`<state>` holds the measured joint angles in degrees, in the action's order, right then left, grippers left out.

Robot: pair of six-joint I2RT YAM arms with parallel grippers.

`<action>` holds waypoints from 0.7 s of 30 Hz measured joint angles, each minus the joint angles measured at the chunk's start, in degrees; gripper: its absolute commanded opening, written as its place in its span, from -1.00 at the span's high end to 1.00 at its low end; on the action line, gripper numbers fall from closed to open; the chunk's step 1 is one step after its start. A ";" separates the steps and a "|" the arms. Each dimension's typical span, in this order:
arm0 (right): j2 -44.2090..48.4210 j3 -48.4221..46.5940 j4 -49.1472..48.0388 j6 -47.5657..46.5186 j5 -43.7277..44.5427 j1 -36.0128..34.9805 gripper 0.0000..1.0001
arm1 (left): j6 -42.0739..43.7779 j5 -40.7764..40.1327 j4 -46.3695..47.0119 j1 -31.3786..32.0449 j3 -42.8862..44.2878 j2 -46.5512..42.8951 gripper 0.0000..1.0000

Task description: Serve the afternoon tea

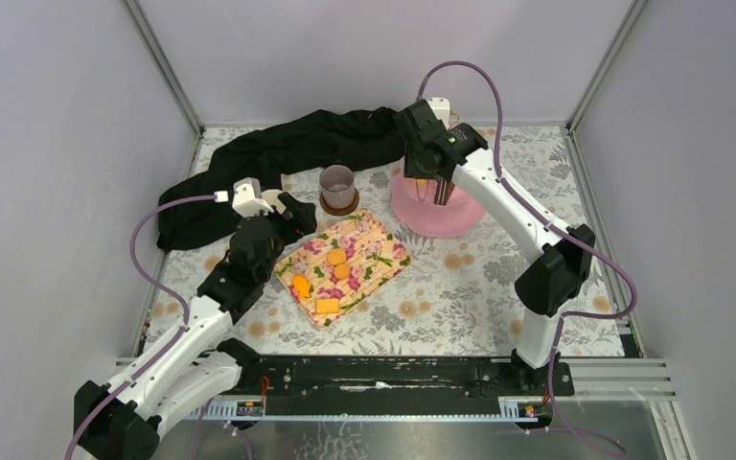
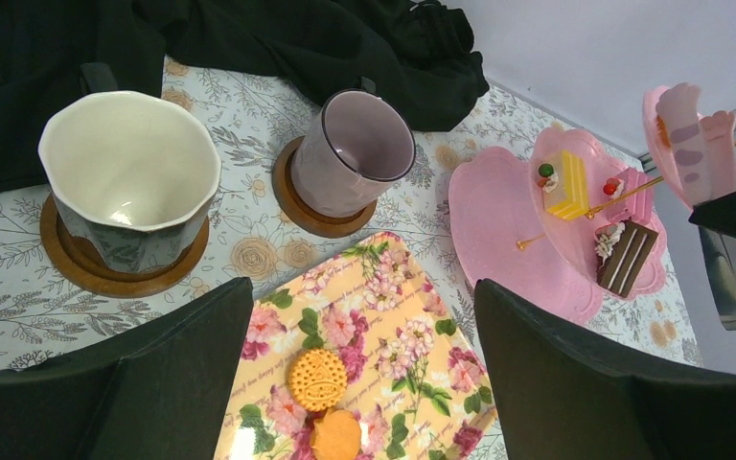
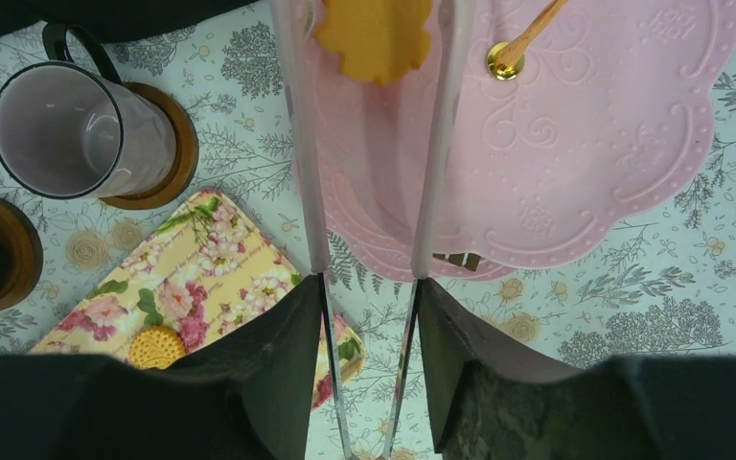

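Tabletop point(image 1: 498, 307) with a pale leaf print fills the top view. Black cloth point(image 1: 278, 158) lies bunched across its upper left. A pink tiered stand point(image 1: 441, 220) sits at upper centre, right of the cloth, and a floral tray point(image 1: 374, 251) lies below it at mid-frame.

The right gripper point(image 3: 369, 287) hangs over the stand, its fingers pressed onto metal tongs point(image 3: 438, 144). The tong arms straddle an orange biscuit point(image 3: 374, 38) at the top of the right wrist view; whether they pinch it I cannot tell. The left gripper point(image 2: 361, 287), at centre left, is spread wide and empty.

A cream-lined dark mug point(image 2: 129, 182) and a mauve mug point(image 2: 355, 153) stand on wooden coasters point(image 2: 77, 273) above the tray. A yellow cake point(image 2: 567, 187) and a brown cake point(image 2: 625, 257) sit on the stand. Loose biscuits point(image 1: 336, 257) lie on the tray.
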<state>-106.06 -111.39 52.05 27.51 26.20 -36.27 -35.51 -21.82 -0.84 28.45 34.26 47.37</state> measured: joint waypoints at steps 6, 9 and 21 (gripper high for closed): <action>0.00 0.90 -0.02 0.39 -0.39 0.07 0.01 | 0.00 0.02 0.00 0.00 0.00 0.04 -0.85; 0.00 1.11 -0.04 0.44 -0.39 0.07 0.01 | 0.00 0.04 0.02 0.00 0.00 0.04 -0.85; 2.56 3.04 -1.33 0.42 -0.81 0.09 0.05 | 0.00 0.52 0.02 -0.11 0.00 0.37 -0.85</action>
<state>-103.50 -108.36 50.72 27.92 25.39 -36.18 -35.51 -21.30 -0.82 28.34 34.26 47.75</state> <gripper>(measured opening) 0.482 0.925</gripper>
